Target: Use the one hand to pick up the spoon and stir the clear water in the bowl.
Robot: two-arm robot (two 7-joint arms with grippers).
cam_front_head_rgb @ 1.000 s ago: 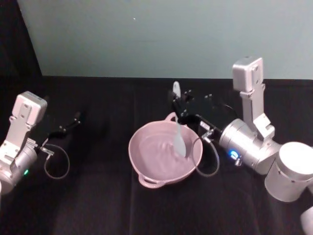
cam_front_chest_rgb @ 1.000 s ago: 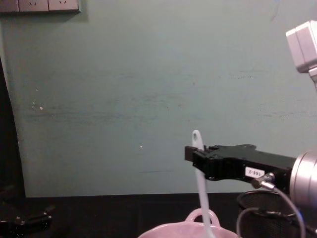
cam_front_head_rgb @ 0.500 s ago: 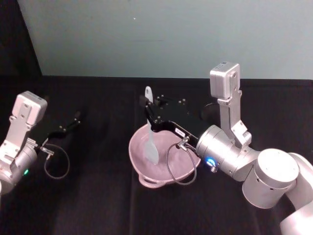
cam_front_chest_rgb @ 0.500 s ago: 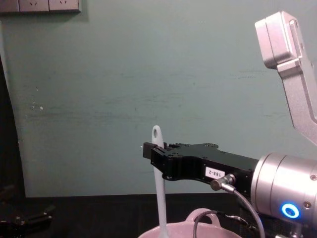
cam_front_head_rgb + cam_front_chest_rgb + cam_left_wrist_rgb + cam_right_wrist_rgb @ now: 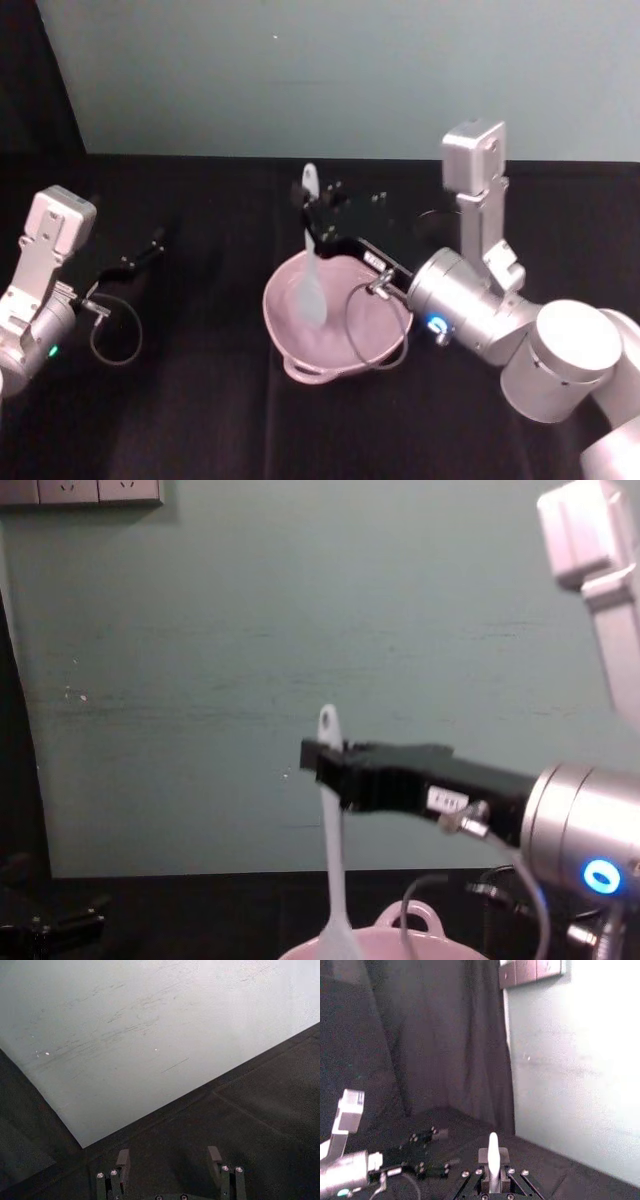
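Right gripper [image 5: 312, 215] above bowl [image 5: 345, 345], jaws clamped on upper handle of spoon [image 5: 312, 270]. Spoon upright, blade down inside bowl, handle hole poking above jaws. Left gripper [image 5: 150, 245] parked well left of bowl, fingers [image 5: 122, 1160] apart, holding nothing.

Pale pink bowl [image 5: 335, 345]; white translucent spoon [image 5: 312, 270]; black gripper [image 5: 312, 217].

Right gripper [image 5: 312, 216] reaching forward and leftward, wrist roughly level, jaws clamped shut; left gripper [image 5: 169, 1159] parked low at far left, jaws apart
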